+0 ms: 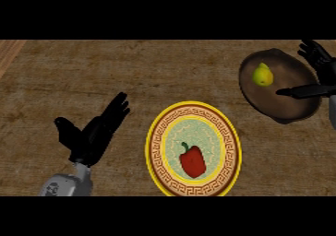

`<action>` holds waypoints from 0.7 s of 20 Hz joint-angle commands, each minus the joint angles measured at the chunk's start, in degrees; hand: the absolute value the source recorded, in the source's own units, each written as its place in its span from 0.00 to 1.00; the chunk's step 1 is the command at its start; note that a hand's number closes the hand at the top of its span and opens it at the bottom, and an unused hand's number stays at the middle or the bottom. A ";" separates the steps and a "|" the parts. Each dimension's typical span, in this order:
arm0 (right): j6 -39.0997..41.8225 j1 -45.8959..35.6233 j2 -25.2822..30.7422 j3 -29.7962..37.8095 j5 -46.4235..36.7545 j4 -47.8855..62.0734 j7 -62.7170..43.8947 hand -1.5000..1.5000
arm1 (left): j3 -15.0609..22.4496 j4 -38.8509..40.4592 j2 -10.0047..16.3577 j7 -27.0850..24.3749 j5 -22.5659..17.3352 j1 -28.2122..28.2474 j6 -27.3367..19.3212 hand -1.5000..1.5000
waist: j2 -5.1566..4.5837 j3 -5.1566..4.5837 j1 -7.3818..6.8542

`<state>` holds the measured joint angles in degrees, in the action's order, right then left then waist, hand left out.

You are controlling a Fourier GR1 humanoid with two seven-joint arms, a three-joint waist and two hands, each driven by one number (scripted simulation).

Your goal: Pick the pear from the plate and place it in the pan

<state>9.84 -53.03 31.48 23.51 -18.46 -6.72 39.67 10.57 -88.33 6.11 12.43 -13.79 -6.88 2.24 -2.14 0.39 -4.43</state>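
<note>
Our right hand [327,73] is partly cut off at the right edge. Its fingers are spread apart and hold nothing, and its thumb sticks out over the pan [293,109]. The yellow pear [263,74] lies in the pan, apart from the hand. Our left hand [92,134] rests open at the lower left. A red pepper [192,161] lies on the plate [157,152]. The counter [96,73] is brown and speckled.

The brown counter [96,73] bears a yellow-rimmed plate [158,143] and, upper right, a dark pan [288,69].
</note>
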 commanded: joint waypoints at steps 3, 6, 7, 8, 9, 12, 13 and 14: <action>14.84 4.92 5.95 -0.03 0.25 0.65 6.32 0.00 | -0.57 -1.90 1.00 -0.51 -0.70 1.39 1.19 0.50 | 0.15 0.08 0.24; 19.13 5.75 7.61 -0.31 0.01 0.59 7.84 0.00 | -0.31 -0.67 -0.60 0.70 -0.10 -0.25 -0.67 0.50 | -0.09 0.15 0.40; 21.93 6.26 9.47 -0.61 -0.21 0.52 7.90 0.00 | -1.55 -1.50 1.64 1.04 -0.56 0.72 0.47 0.50 | 0.17 0.12 0.39; 22.70 6.83 8.55 -0.62 -0.06 0.10 9.23 0.00 | -1.02 -0.16 0.44 -1.08 -0.41 1.93 0.56 0.50 | 0.22 0.07 0.63; 23.42 8.40 9.37 -0.90 -0.32 -0.06 10.33 0.00 | -2.16 0.04 1.84 -0.47 -1.28 0.52 1.82 0.50 | -0.09 0.17 0.69; 24.92 9.09 10.56 -1.00 -0.18 -1.07 10.93 0.00 | 0.03 -0.16 0.12 0.03 0.64 0.35 0.17 0.50 | 0.01 0.23 0.90; 26.28 9.26 12.36 -0.90 -0.01 -1.47 10.99 0.00 | -1.39 0.14 0.34 -0.73 0.15 0.75 -0.20 0.50 | 0.19 0.17 1.07; 24.96 8.05 10.55 -1.50 -0.49 -1.62 9.44 0.00 | -1.87 1.45 0.76 -0.62 -0.73 -0.51 1.14 0.50 | -0.04 0.15 0.63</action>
<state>26.85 -45.66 41.16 22.47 -18.70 -7.97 43.58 9.48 -88.39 6.68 12.36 -13.97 -6.53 2.59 -2.08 0.54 -3.72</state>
